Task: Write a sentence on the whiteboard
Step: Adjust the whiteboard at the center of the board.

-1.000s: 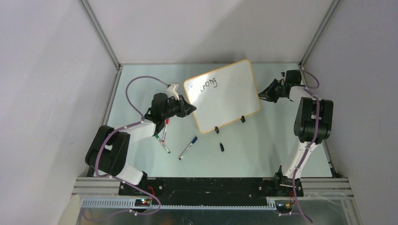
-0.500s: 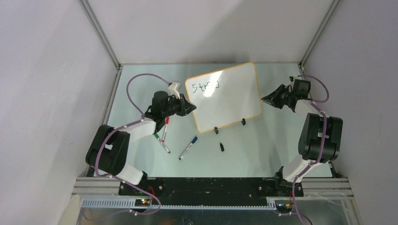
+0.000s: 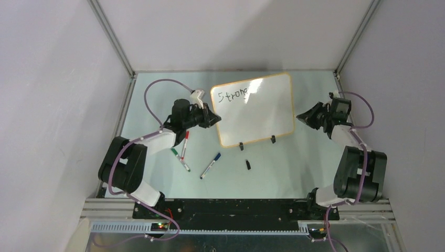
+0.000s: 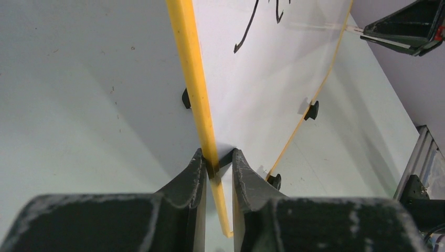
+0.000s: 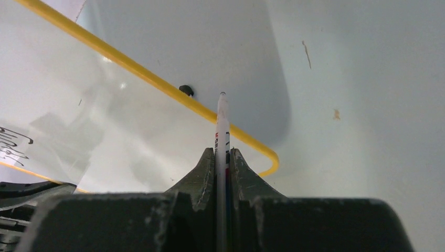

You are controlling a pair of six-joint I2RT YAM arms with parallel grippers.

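Observation:
The whiteboard (image 3: 257, 113) stands on its two black clip feet at the middle back of the table. The sentence (image 3: 233, 95) reads "Strong" along its upper left. My left gripper (image 3: 215, 119) is shut on the board's left yellow rim (image 4: 202, 121), one finger on each face. Black strokes of the sentence (image 4: 246, 31) show on the white face. My right gripper (image 3: 303, 116) sits just off the board's right edge, shut on a white marker (image 5: 222, 128). The marker's tip points at the board's straight yellow rim.
Several loose markers lie left of centre: a red-capped one (image 3: 185, 139), a green-capped one (image 3: 173, 152) and a blue-capped one (image 3: 211, 164). A black cap (image 3: 247, 164) lies in front of the board. Walls close in on the left, back and right.
The board has turned to sit more level, and the full word "Strong" now shows. My right arm has drawn back toward the near right, off the board. My left gripper still holds the rim.

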